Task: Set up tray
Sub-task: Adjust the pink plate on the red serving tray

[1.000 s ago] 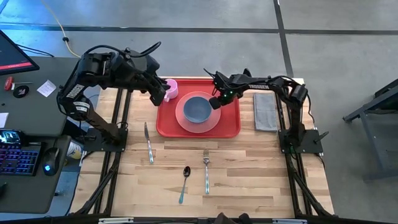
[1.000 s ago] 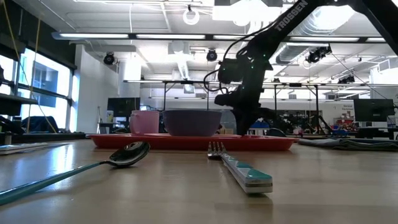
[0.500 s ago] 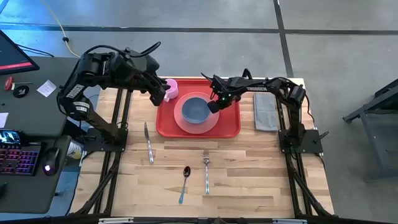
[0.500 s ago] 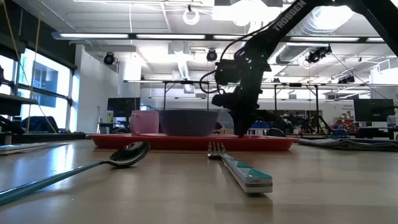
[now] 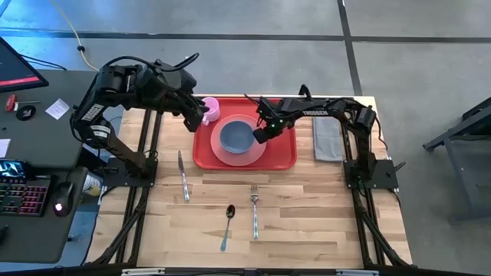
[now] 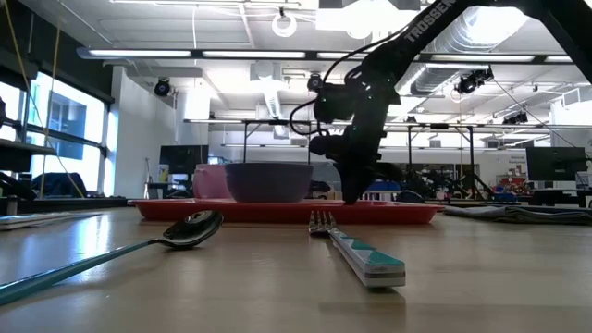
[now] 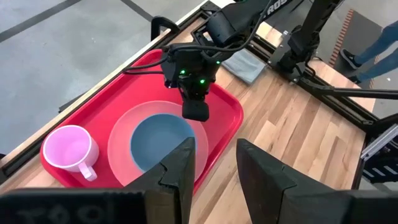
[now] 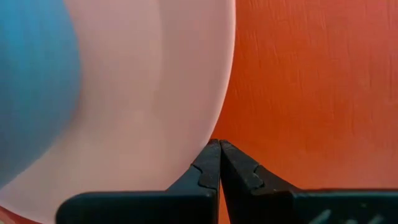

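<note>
The red tray point(image 5: 282, 157) lies at the table's far middle. On it rest a salmon-pink plate point(image 5: 239, 156) carrying a blue bowl point(image 5: 235, 136), and a pink cup point(image 5: 211, 108) in the tray's far left corner. My right gripper point(image 5: 259, 136) is shut, its tips down at the plate's right rim; in the low view it point(image 6: 354, 192) stands just right of the bowl point(image 6: 268, 182). My left gripper point(image 5: 193, 120) is open and hovers over the tray's left edge beside the cup. Its wrist view shows the tray point(image 7: 225, 106), plate point(image 7: 121, 146), bowl point(image 7: 158, 143) and cup point(image 7: 67, 149). My right gripper touches the plate's right rim point(image 8: 225, 134) with the tips of its shut fingers point(image 8: 208, 162), pushing it sideways. It comes slanting down from the table's right. The plate lies flat on the tray point(image 8: 298, 81) with the bowl point(image 8: 31, 81) on it.
A folded grey cloth point(image 5: 327, 138) lies right of the tray. A knife point(image 5: 183, 176), a teal-handled spoon point(image 5: 227, 225) and a fork point(image 5: 254, 211) lie on the bare wood nearer the front. A desk with a keyboard stands off the table's left.
My right gripper has moved toward the table's left, staying shut and low. The plate with the bowl has slid left across the tray ahead of it, closer to the cup. The tray and cup have stayed put.
</note>
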